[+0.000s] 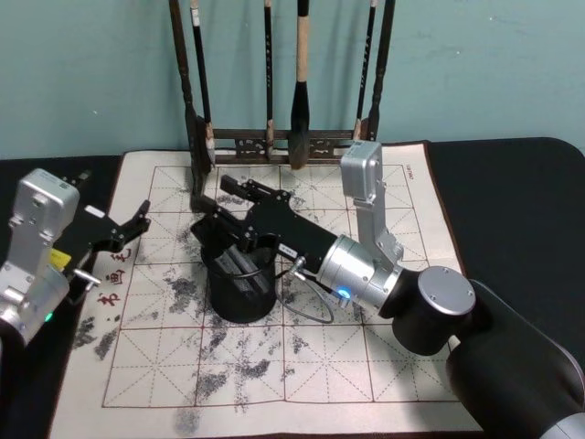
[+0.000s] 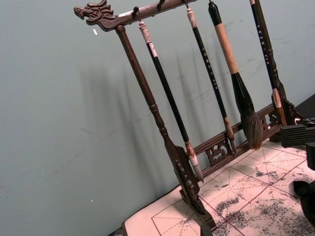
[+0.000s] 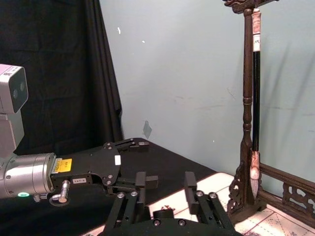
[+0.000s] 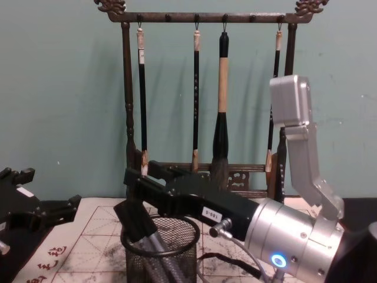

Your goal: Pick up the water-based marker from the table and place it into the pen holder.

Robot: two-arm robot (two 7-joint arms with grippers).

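The black wire-mesh pen holder stands on the ink-stained calligraphy mat. A grey water-based marker leans slanted inside it. My right gripper hovers over the holder's rim. It is open, with nothing between its fingers, and both fingers stay above the rim. My left gripper waits at the mat's left edge, open and empty, a short way from the holder.
A tall dark wooden brush rack with several hanging brushes stands at the mat's far edge, close behind the holder. Black cloth covers the table around the mat. A teal wall is behind.
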